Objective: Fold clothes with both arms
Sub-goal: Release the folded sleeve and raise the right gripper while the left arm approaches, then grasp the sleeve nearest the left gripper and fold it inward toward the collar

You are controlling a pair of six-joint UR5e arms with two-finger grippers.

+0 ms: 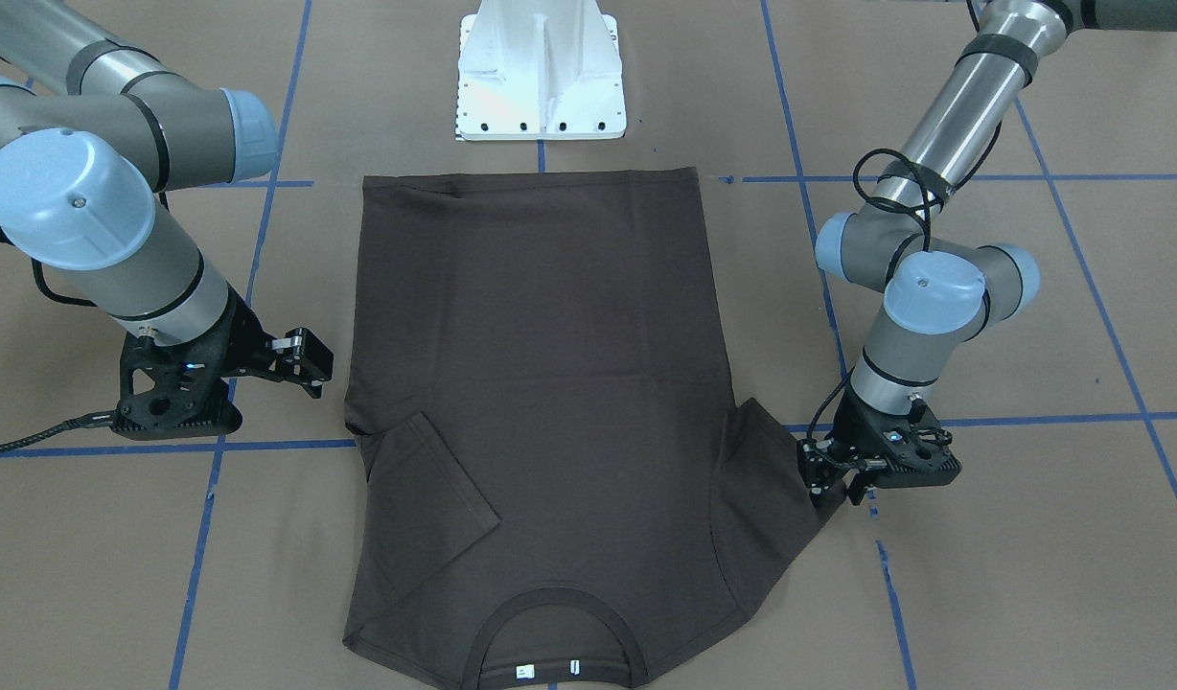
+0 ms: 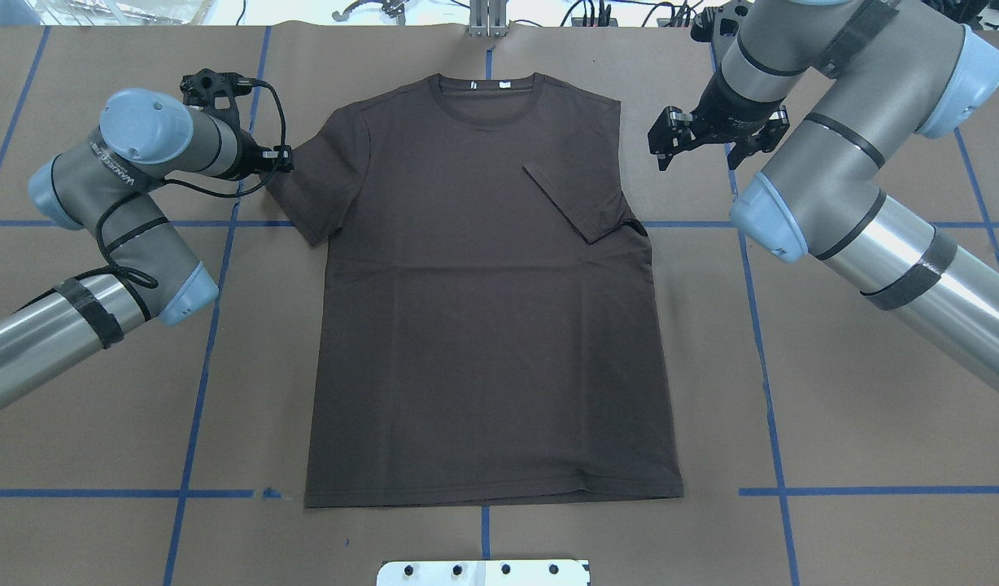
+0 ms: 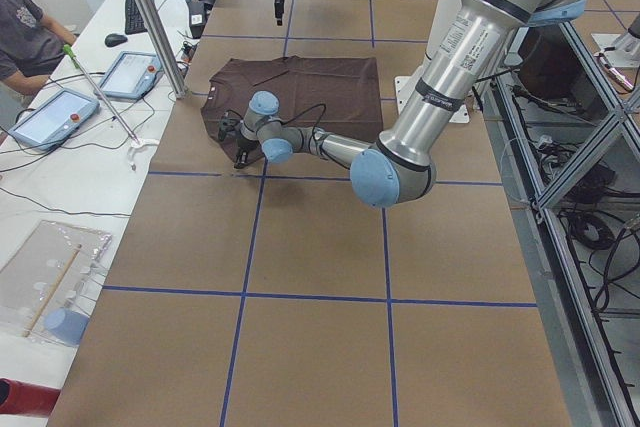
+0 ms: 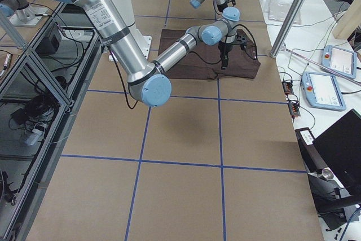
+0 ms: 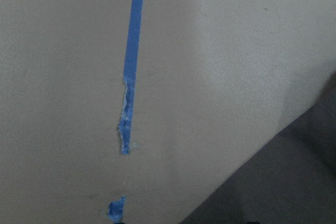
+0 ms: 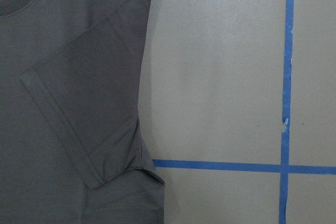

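Note:
A dark brown T-shirt (image 2: 483, 309) lies flat on the brown table, with its collar (image 2: 487, 98) and white tags on the side far from the robot. One sleeve (image 2: 573, 199) is folded in over the chest, which also shows in the right wrist view (image 6: 79, 114). The other sleeve (image 2: 312, 183) lies spread out. My left gripper (image 2: 278, 159) (image 1: 831, 484) is down at that sleeve's outer tip, and I cannot tell whether it is clamped. My right gripper (image 2: 707, 142) (image 1: 306, 362) hangs open beside the shirt, holding nothing.
The white pedestal (image 1: 541, 77) stands just behind the shirt's hem. Blue tape lines (image 2: 756, 325) cross the table. A person (image 3: 25, 42) sits at a side desk with tablets (image 3: 50, 112), behind a metal post (image 3: 150, 17).

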